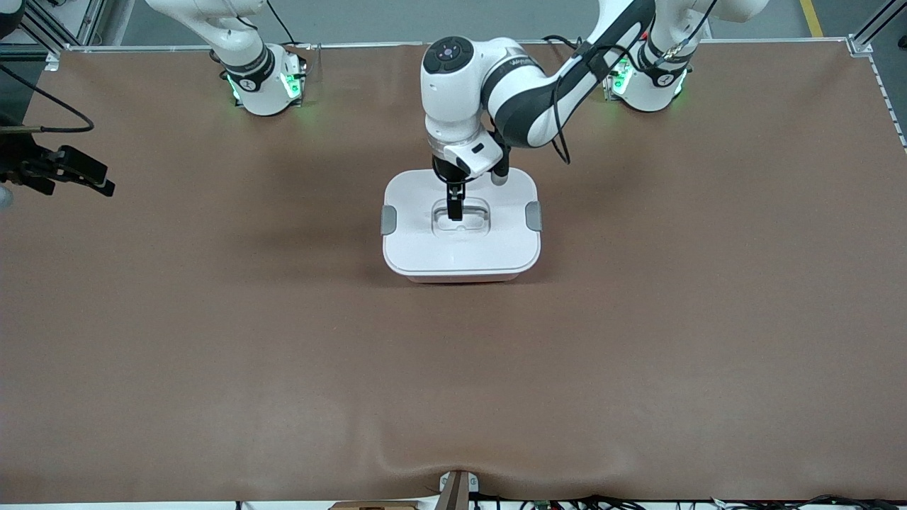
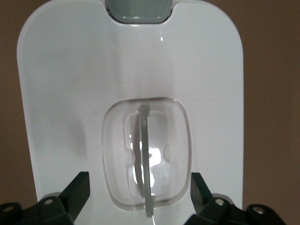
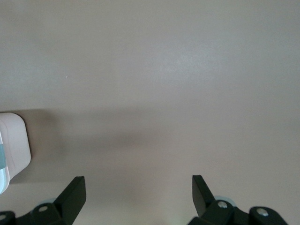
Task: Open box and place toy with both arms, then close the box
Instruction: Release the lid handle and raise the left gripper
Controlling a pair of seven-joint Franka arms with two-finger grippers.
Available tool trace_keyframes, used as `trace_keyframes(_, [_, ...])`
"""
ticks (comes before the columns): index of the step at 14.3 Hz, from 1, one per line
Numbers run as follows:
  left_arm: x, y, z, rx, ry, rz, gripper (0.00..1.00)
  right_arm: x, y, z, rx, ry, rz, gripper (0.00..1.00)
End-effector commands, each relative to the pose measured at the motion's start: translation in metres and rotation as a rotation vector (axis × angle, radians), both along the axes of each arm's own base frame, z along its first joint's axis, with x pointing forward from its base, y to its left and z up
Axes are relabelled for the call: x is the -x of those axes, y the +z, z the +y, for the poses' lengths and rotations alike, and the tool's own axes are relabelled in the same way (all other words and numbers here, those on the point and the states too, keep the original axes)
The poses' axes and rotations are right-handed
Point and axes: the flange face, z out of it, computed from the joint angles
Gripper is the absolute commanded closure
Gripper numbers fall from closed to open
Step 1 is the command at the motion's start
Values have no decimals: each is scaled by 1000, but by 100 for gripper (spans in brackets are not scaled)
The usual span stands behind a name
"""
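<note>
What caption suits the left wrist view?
Open left gripper straddling the clear handle recessed in the box's white lid.

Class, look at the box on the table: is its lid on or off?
On. The white lid covers the whole box, and its grey side latches sit at both ends.

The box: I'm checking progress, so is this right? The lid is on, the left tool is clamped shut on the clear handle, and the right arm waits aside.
Not quite. The left tool is open, its fingers standing apart on either side of the clear handle, as the left wrist view shows. The lid is on the box, and the right arm waits aside.
</note>
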Motion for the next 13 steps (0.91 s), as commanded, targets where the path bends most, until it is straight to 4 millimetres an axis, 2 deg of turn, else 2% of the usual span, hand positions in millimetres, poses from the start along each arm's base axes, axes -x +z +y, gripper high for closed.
trace_keyframes(1, [4,40,6,-10,14,18,0,-1,4,-2,-3,-7,1,0])
trace_keyframes(5, [3,70,20,-16,3,36,0,-1,4,0,-3,-4,2,0])
trace_keyframes(6, [-1,83,28,-18,-4,26,0,-1,4,0,-3,-4,2,0])
trace_keyframes(9, [-28,125,68,-25,-19,37,0,-1,4,-1,-3,-6,2,0])
trace_keyframes(13, [-69,163,133,-63,-70,88,0,-1,4,-3,-3,-10,2,0])
